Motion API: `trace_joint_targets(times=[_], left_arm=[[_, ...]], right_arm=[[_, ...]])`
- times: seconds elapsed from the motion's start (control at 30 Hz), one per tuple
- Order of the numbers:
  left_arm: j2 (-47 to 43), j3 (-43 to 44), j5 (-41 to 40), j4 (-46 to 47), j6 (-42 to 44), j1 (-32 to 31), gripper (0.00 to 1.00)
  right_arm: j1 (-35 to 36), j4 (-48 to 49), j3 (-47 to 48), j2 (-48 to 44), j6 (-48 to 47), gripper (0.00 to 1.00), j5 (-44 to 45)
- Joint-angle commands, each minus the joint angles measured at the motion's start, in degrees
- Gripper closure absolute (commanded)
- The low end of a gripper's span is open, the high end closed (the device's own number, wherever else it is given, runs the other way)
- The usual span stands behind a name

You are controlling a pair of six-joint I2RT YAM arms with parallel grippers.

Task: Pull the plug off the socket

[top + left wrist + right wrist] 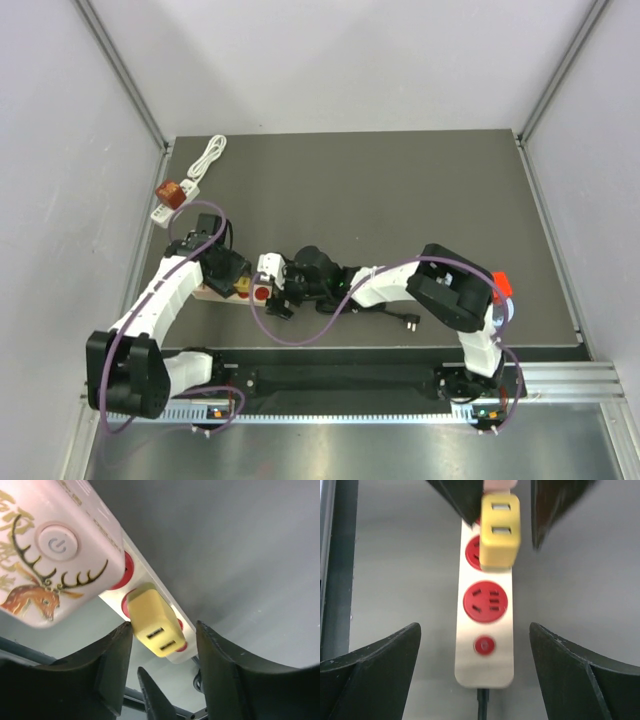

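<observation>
A white power strip (485,665) with red sockets lies on the grey table, its black cord leaving at the near end. The yellow plug (500,530), a block with two USB slots, sits in one of its sockets. My left gripper (164,630) is open. Its dark fingers (115,660) flank the yellow plug (152,622), the left one close to the plug's edge and the right one apart from it. My right gripper (474,627) is open and straddles the strip's switch end without touching it. Seen from the top, both grippers (232,272) (283,290) meet over the strip (265,282).
A pink adapter with a deer print (55,555) fills the strip's far end beside the yellow plug. A second white strip with a brown plug (170,198) and a coiled white cable (210,152) lie at the back left. A black cord (405,322) trails right.
</observation>
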Motion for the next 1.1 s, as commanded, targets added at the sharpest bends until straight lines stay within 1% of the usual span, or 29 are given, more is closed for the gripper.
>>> trace_joint_targets(times=[0.0, 0.2, 0.27, 0.3, 0.37, 0.47, 0.5, 0.53, 0.57, 0.63, 0.77, 0.8, 0.9, 1.07], left_arm=[[1.79, -0.34, -0.63, 2.2, -1.36, -0.21, 0.43], [1.88, -1.13, -1.94, 2.29, -1.01, -0.21, 0.49], [2.14, -1.31, -2.03, 2.47, -0.31, -0.21, 0.56], [2.14, -1.4, -2.12, 2.38, 0.05, -0.21, 0.65], [1.79, -1.48, -2.56, 2.29, 1.45, -0.21, 0.72], [-0.13, -2.1, -4.14, 1.5, 3.29, -0.21, 0.89], [-0.84, -2.36, -4.58, 1.33, 3.74, -0.21, 0.99], [-1.54, -2.97, -5.28, 1.15, 4.0, -0.21, 1.0], [-2.85, -3.15, -5.37, 1.15, 4.88, -0.21, 1.0], [-3.83, -3.5, -5.46, 1.06, 6.11, -0.21, 1.0], [-7.77, -3.51, -4.06, 1.32, 8.91, -0.21, 1.0], [-8.48, -3.51, -3.79, 1.32, 9.28, -0.21, 1.0], [-11.3, -3.07, -1.86, 1.59, 11.21, -0.21, 1.0], [-14.99, -2.71, -0.54, 2.29, 13.23, -0.21, 1.0]], right_arm=[[1.5, 3.93, 4.0, 1.31, -2.12, 0.12, -0.64], [2.21, 3.22, 6.46, 3.25, -1.42, 0.16, 1.29], [2.3, 1.3, 7.17, 2.64, 1.38, 0.16, 2.17], [2.12, -0.1, 7.6, 2.2, 2.35, 0.15, 2.7], [1.86, -4.66, 8.84, 0.71, 5.51, 0.13, 3.32], [-0.5, -6.45, 7.44, -2.36, 11.75, 0.1, 1.92], [-1.47, -6.36, 7.0, -2.9, 14.55, 0.1, 0.17], [-2.44, -6.53, 6.82, -3.25, 19.19, 0.1, -3.85], [-4.28, -7.23, 6.99, -3.61, 21.41, 0.1, -5.28], [-5.61, -8.55, 8.21, -3.87, 25.46, 0.12, -8.09], [-6.93, -13.9, 12.43, -2.21, 26.18, 0.12, -10.56], [-7.11, -16.44, 14.79, -1.51, 26.1, 0.12, -11.35], [-7.72, -19.18, 19.02, 2.1, 27.49, 0.13, -15.65], [-7.99, -16.47, 21.49, 7.01, 33.99, 0.16, -22.69]])
